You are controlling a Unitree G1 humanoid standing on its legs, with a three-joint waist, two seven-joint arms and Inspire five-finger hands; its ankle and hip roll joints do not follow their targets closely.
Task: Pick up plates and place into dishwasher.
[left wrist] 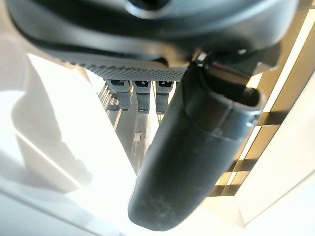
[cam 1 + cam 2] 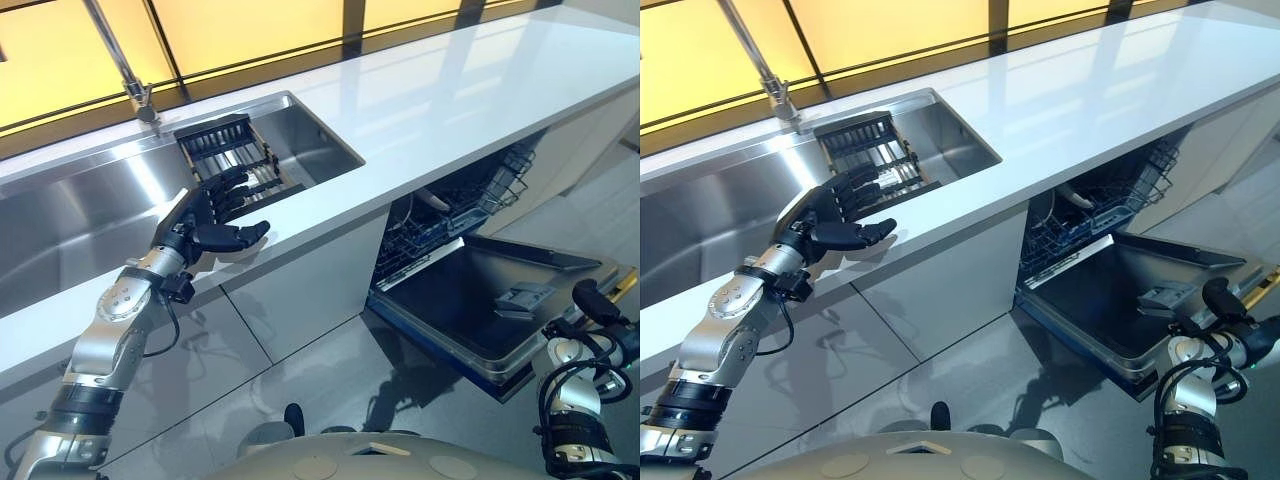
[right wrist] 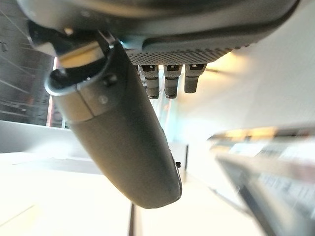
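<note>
My left hand (image 2: 207, 214) hovers open over the white counter's front strip, at the sink's near right corner, fingers straight and thumb (image 1: 197, 157) out, holding nothing. Just beyond its fingertips a dark slatted dish rack (image 2: 228, 152) sits in the right end of the steel sink (image 2: 60, 215). Below the counter the dishwasher stands open, its door (image 2: 470, 290) folded down flat. A white plate (image 2: 433, 200) stands in its blue wire rack (image 2: 480, 195). My right hand (image 2: 597, 300) hangs low, past the door's right corner, open and empty, thumb (image 3: 123, 132) extended.
A tall tap (image 2: 128, 75) rises behind the sink. The long white counter (image 2: 470, 80) runs to the right. Grey glossy floor tiles (image 2: 300, 370) lie in front of the cabinets. The lowered door juts out into the floor space.
</note>
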